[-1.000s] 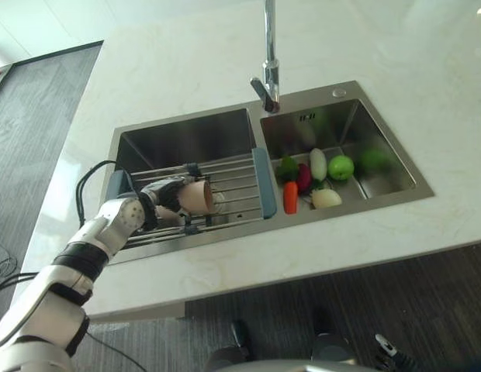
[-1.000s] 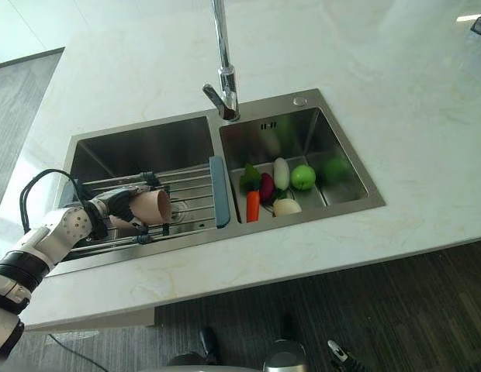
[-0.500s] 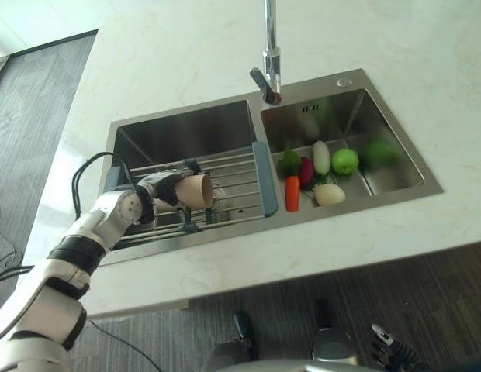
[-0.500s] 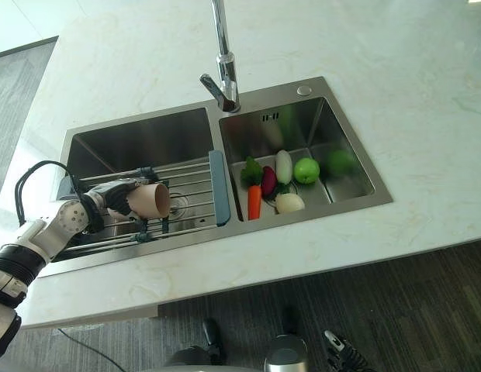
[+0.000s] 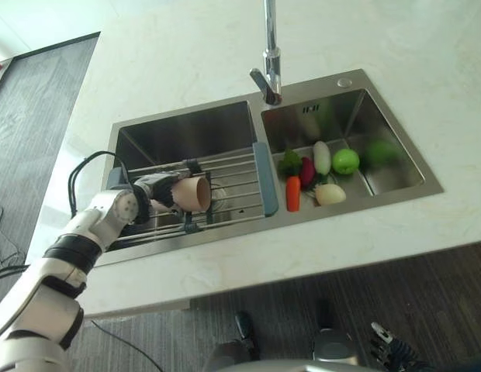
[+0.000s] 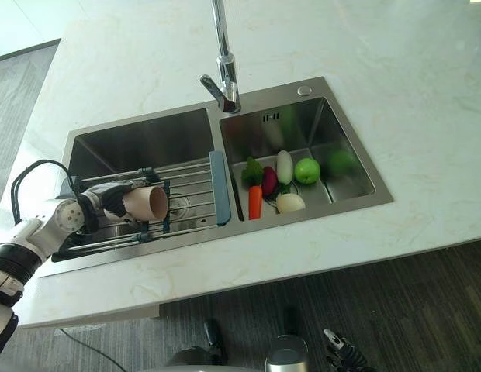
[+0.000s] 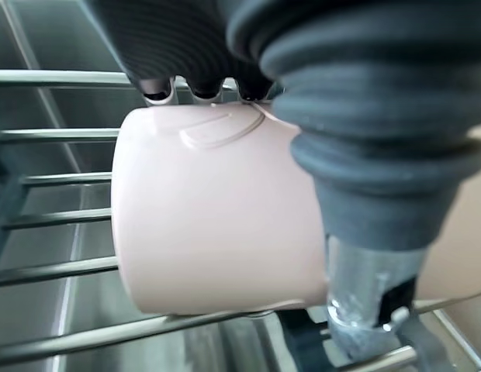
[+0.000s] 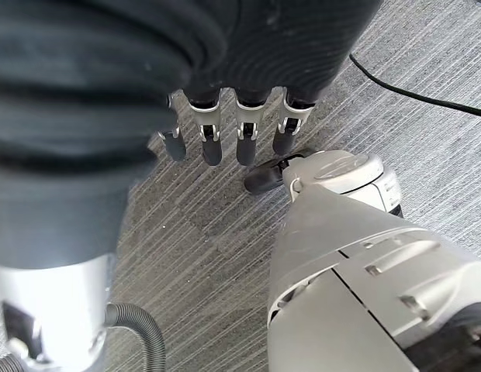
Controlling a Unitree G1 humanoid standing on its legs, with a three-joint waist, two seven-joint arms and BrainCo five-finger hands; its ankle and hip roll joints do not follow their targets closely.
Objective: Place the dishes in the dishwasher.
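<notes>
the double sink [image 5: 345, 83] is set into a pale marble counter [image 5: 427, 46], and everything here sits in or around it. over the sink's left basin lies a wire rack [image 5: 233, 186] with a blue-grey end strip [image 5: 262, 181] running along the divider between the two basins. the left hand [image 5: 157, 188] is over that rack, near the left basin's outer wall, with its fingers and thumb open round a pale pink cup [image 5: 192, 194]. the cup is tipped on its side, its open mouth turned toward the divider, and its lower edge is just at the rack's bars; in the left wrist view the cup [image 7: 217, 213] fills the space under the fingers [image 7: 159, 87], with the rack bars running behind and below it.

the tap [image 5: 268, 70] rises from the back rim of the sink, at the divider. in the right basin, close to the divider, lie a carrot [image 5: 291, 194], a dark red vegetable [image 5: 306, 172], a white radish [image 5: 321, 156], a green apple [image 5: 345, 161] and a pale onion [image 5: 330, 194], bunched together.

the right hand [image 8: 225, 116] hangs away from the sink, above the grey striped floor [image 8: 194, 256], its fingers straight and loose, holding nothing.
</notes>
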